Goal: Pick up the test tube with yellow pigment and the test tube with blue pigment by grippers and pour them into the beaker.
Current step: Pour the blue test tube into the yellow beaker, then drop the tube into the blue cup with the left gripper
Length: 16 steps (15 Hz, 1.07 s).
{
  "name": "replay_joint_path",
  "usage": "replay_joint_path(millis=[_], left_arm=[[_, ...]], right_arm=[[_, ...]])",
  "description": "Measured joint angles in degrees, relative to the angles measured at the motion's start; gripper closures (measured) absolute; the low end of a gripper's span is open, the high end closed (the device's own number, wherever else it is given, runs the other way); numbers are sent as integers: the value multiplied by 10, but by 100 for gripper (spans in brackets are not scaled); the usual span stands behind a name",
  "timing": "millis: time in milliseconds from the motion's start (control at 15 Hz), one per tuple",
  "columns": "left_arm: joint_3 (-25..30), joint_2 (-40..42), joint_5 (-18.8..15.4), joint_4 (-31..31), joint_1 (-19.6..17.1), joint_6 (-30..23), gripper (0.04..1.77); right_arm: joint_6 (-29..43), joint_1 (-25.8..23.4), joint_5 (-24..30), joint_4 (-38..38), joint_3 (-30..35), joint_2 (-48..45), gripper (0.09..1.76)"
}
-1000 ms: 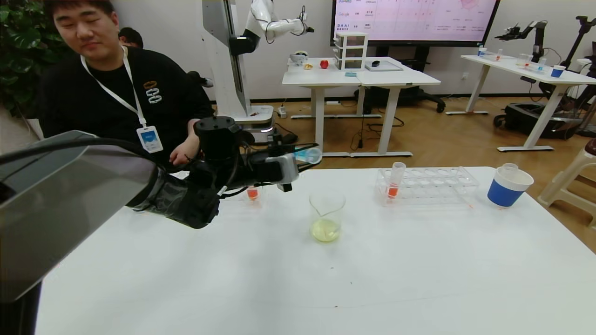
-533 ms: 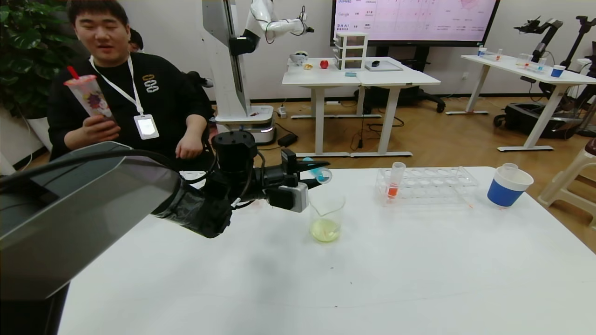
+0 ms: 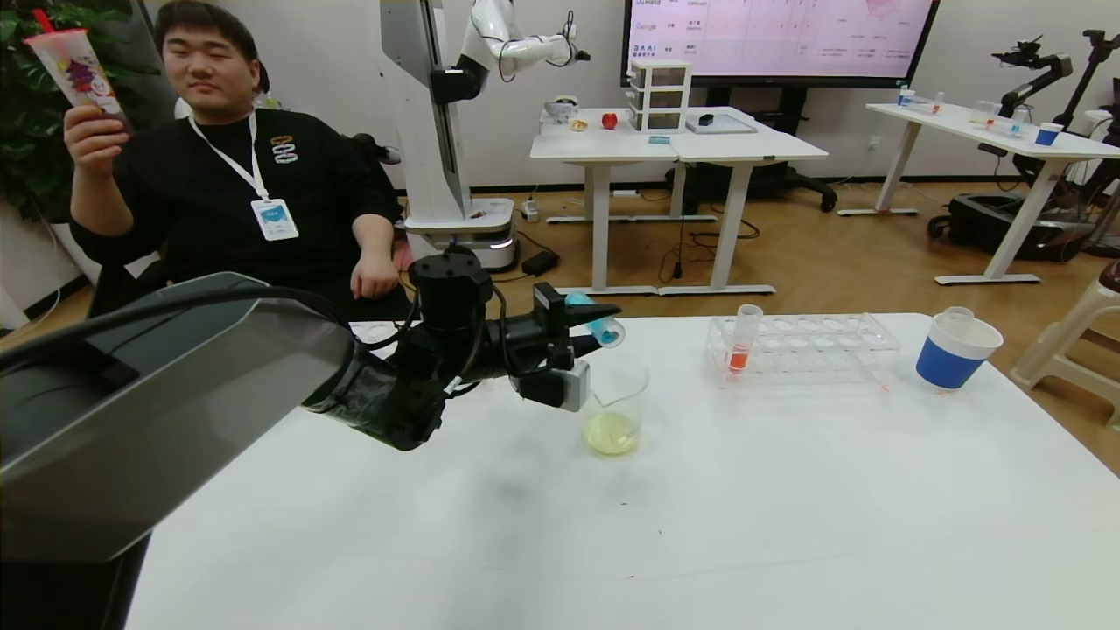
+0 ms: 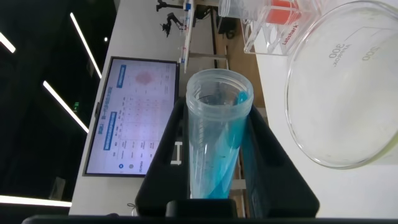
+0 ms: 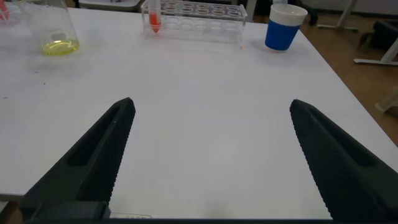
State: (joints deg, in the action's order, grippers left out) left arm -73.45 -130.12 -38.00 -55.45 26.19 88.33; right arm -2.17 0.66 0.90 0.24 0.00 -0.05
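My left gripper is shut on the test tube with blue pigment, held nearly level with its open mouth tipped over the beaker's rim. In the left wrist view the tube sits between the black fingers, blue liquid pooled along its lower side, beside the beaker's rim. The beaker holds pale yellow liquid at its bottom. The test tube with yellow pigment stands emptied in the blue-and-white paper cup. My right gripper is open and empty above the near table; the head view does not show it.
A clear tube rack with one orange-red tube stands at the back right, a blue-and-white paper cup beyond it. A seated man sits behind the table's far left edge.
My left gripper carried the blue tube rightward and rolled it, from short of the beaker to over its rim, mouth tipping down. The man raised his drink cup.
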Motion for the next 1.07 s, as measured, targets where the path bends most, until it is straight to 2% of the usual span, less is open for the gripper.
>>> replay_joint_path(millis=[267,467,867,1067], left_arm=[[0,0,8,0,1,47,132],[6,0,26,-1,1,84,132],[12,0,40,0,-4,185,132],[12,2,43,0,-1,217,132]], right_arm=[[0,0,0,0,0,0,11],[0,0,0,0,0,0,11],[0,0,0,0,0,0,11],[0,0,0,0,0,0,11]])
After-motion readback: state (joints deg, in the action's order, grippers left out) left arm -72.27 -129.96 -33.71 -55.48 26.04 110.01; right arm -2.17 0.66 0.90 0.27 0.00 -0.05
